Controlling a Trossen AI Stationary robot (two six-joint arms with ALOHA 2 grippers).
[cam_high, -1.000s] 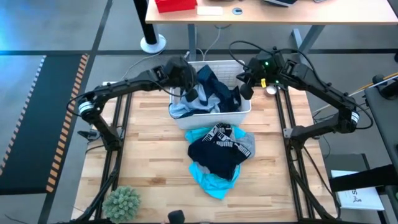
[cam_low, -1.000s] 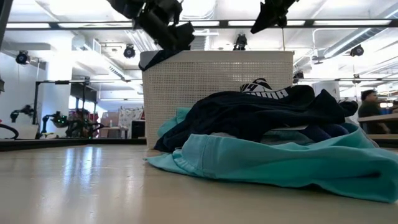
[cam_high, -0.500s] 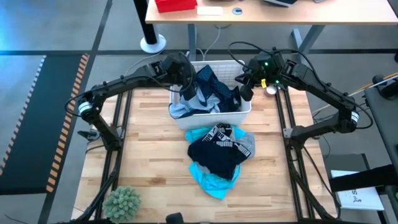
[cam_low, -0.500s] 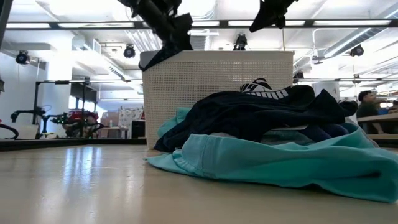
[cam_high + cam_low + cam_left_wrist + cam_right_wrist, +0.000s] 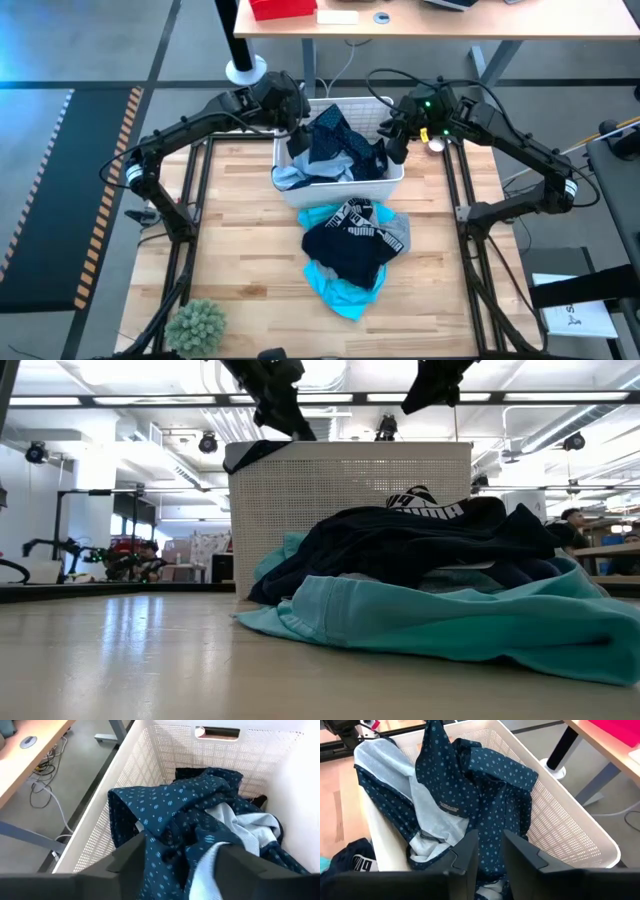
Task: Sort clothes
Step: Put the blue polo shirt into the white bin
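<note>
A white slotted basket [image 5: 340, 190] stands at the table's far middle. In it lie a navy dotted garment [image 5: 200, 800] and a light blue one [image 5: 250, 827]; a navy fold lies over the basket's left rim [image 5: 250, 455]. My left gripper [image 5: 182, 865] hangs open above the basket's left part, clear of the cloth. My right gripper [image 5: 490, 855] hovers over the basket's right rim, its fingers a little apart with nothing between them. In front of the basket a pile rests on the table: a black garment with a lettered waistband [image 5: 345, 245], grey cloth [image 5: 398, 232] and a turquoise piece [image 5: 335, 290].
A fuzzy green ball [image 5: 197, 325] sits at the table's near left corner. Bare wood [image 5: 240, 230] lies left and right of the pile. Beyond the far edge stands a desk with a red box [image 5: 283, 8].
My left gripper has risen out of the basket and drawn back toward the table's far left. The navy garment that hung from it has come free and settled in the basket, one fold staying over the left rim.
</note>
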